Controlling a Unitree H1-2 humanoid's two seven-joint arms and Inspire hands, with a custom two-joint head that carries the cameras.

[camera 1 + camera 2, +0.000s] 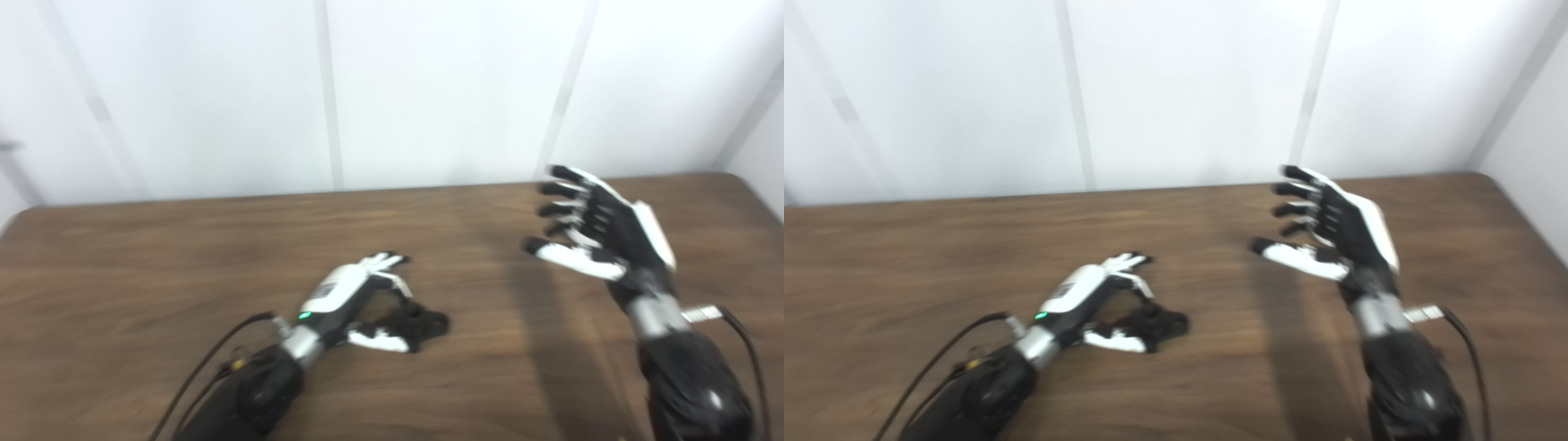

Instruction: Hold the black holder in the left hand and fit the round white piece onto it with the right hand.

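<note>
Left hand [361, 300] low on the wooden table [153, 257], fingers and thumb curled round the black holder [422, 321]. Small, dark, lumpy in outline, resting on the tabletop near the middle; detail lost to blur. No legible writing anywhere. Right hand [1329, 236] raised off to the right, fingers spread, grasping nothing.

1. Left hand [361, 300]: white back shell, black fingers [386, 262] with white segments, small green light near the wrist.
2. Silver metal cuff behind that green light; glossy black forearm behind the cuff.
3. Black cables run along the left forearm, with a yellow spot where they meet it.
4. Right hand [1335, 236]: black palm, white back plate, white-patched thumb.
5. Right wrist: silver cuff, small silver plug with a black cable, glossy black forearm.
</note>
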